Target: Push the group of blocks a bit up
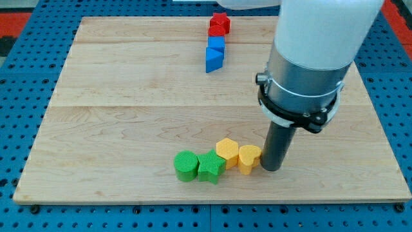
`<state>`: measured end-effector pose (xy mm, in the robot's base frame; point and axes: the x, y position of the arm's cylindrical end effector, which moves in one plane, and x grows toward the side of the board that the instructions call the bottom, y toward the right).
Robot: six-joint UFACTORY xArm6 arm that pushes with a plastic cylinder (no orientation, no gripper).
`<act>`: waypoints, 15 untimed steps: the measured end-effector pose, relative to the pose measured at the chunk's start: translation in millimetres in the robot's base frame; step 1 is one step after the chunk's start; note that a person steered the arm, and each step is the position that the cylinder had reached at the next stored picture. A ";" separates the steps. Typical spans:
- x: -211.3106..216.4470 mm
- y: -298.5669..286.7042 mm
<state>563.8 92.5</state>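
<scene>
While the wooden board (129, 84) lies mostly bare, the arm's pale housing (315, 58) fills the view's upper right and carries the dark rod down to my tip (271, 169), which rests on the board just to the view's right of the group and holds nothing, being a plain rod. That group sits low on the board, near the view's bottom edge: a green cylinder (185, 165), a green star (210, 167), a yellow hexagon (226, 152) and a yellow heart (249, 158), packed in a row, the heart touching or nearly touching the rod. Well apart, at the view's top, stand a red star (219, 24), a blue cube (215, 45) and a blue wedge-like block (214, 60). I judge the push not yet lined up: my tip would need to come round below the row, then drive gently upward near its middle.
</scene>
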 end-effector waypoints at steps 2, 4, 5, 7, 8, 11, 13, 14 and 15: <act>30.9 4.8; 55.1 -89.7; 53.5 -111.7; 46.4 -131.5; 40.8 -132.2; 54.7 -110.3; 31.8 -102.7; 29.2 -102.7; 33.8 -98.2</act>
<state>597.5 -5.6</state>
